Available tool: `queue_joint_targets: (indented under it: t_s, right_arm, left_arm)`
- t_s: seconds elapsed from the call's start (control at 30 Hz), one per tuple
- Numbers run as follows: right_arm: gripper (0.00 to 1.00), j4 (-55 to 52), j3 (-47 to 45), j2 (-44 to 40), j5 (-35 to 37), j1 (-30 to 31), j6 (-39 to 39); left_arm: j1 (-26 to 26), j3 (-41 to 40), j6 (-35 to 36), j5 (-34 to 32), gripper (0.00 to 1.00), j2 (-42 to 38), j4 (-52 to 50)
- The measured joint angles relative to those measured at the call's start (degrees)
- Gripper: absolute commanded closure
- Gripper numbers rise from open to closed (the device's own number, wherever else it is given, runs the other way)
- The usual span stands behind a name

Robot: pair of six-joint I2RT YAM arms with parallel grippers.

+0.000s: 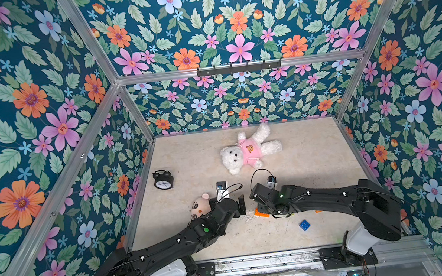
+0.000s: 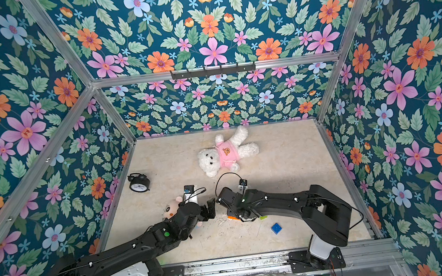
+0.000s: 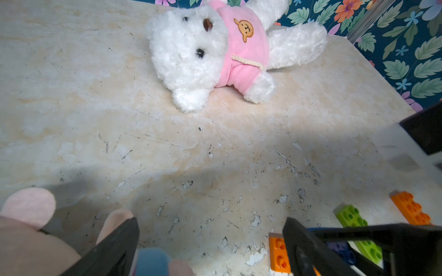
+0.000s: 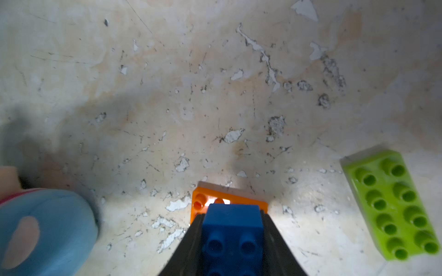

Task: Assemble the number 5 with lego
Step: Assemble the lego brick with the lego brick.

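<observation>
We see the right tool (image 4: 230, 213) grasping a small blue studded plastic brick (image 4: 230, 236), a long orange studded plastic brick (image 4: 199, 200) just beneath that tool; the left tool (image 3: 210, 221) is released.

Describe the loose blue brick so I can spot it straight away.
Find the right arm in a top view. Between its forearm and the front rail lies a small square blue brick, by itself. The other blue brick is clamped in the right gripper.

1 blue brick (image 4: 230, 224) over orange brick (image 4: 199, 200).
</observation>
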Motion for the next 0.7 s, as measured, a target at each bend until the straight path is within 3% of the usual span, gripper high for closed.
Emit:
queue_joint_targets:
  t_s: [0.33,0.7]
  right_arm:
    - [0.85,-1.7,-0.4,3.0,0.6,1.2,4.2]
    - [0.82,-0.2,-0.1,3.9,1.0,1.2,4.5]
  left_arm:
    - [0.0,-3.8,-0.6,-3.0,0.01,-5.4,-1.4]
    - [0.0,-4.1,-0.6,-3.1,0.01,-5.0,-0.7]
